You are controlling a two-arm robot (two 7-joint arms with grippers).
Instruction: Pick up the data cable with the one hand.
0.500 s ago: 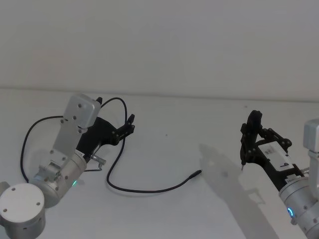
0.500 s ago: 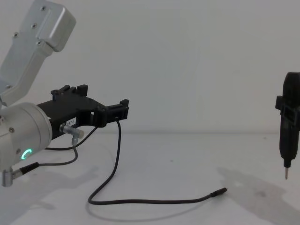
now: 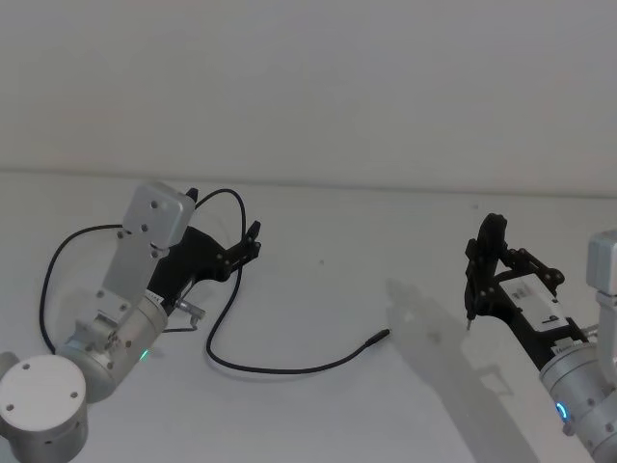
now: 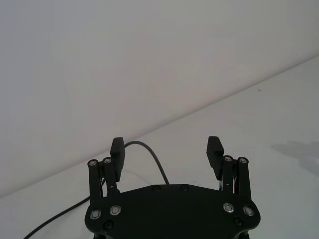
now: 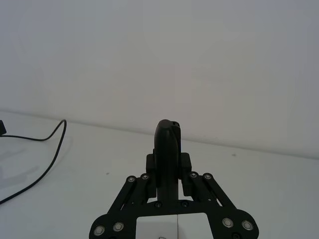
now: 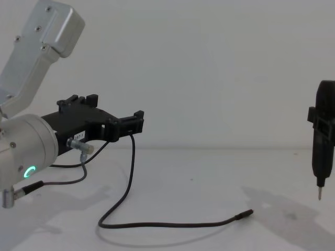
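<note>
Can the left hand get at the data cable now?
Probably yes: the left hand is open, and the data cable runs between its fingers with nothing in the way. The right hand, far off, grips a pin-tipped tool.

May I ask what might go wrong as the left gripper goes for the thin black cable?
1. The left gripper is wide open, the thin black data cable near one finger: closing may miss it.
2. The short grey wire with silver connector hangs close and could snag.
The right gripper, parked, holds a slim dark tool.

White table (image 3: 337, 241), long black data cable (image 3: 289, 370) partly on it.
</note>
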